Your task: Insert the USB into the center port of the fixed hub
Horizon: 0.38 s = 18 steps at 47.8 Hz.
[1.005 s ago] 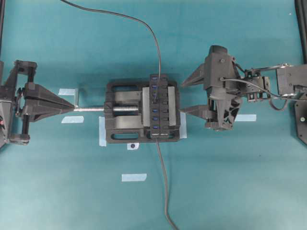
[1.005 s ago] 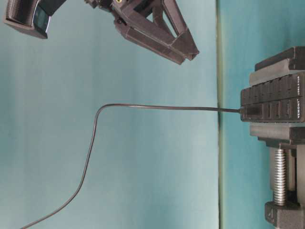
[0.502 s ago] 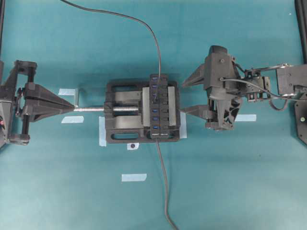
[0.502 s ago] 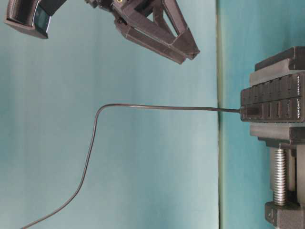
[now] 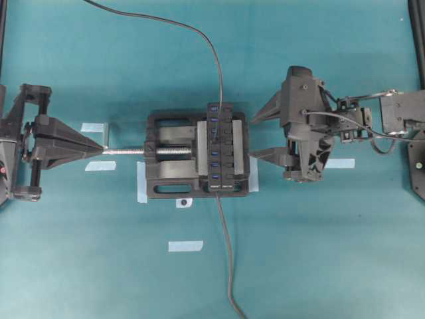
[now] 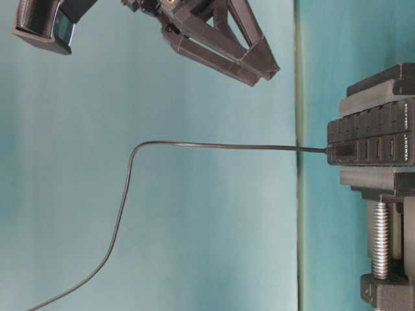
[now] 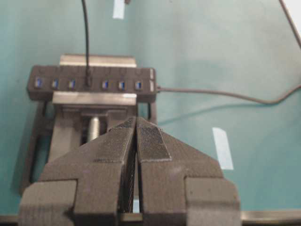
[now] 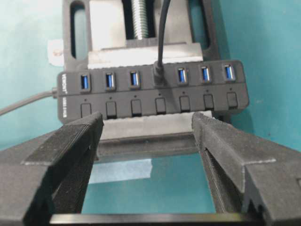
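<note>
The USB (image 8: 159, 74) sits plugged into the center port of the fixed hub (image 8: 150, 93), clamped in the vise (image 5: 166, 163). Right gripper (image 5: 255, 133) jaws spread wide just beside the hub; left gripper (image 7: 136, 123) jaws pressed together.

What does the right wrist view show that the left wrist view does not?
Only the right wrist view: the long black hub's row of square black buttons and the open right end effector. Only the left wrist view: the shut left end effector and the hub's own dark cable trailing right. Both: the small black USB plug seated in the middle blue port, three blue ports on each side.
</note>
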{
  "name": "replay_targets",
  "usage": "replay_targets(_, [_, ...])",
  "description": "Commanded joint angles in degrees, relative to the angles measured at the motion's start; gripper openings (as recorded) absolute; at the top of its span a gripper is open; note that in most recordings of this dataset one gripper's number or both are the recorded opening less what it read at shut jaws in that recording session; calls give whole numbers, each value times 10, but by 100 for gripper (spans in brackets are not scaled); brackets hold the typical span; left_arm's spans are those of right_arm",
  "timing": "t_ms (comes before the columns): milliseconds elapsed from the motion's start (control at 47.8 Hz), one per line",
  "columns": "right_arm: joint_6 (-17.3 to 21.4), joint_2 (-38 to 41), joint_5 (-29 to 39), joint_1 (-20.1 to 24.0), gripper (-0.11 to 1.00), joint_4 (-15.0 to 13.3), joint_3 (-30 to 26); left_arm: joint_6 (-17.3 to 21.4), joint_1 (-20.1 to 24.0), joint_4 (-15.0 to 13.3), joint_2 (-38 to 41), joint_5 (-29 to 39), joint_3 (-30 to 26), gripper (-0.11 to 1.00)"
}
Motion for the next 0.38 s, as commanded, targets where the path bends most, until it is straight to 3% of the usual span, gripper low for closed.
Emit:
replay_targets(0, [7,-5,-3,2,80,1,-4,-1,-2,0,3,-4,-9,0])
replay_targets(356, [7,-5,-4,2,80,1,-4,-1,-7,1,4,-5,-9,0])
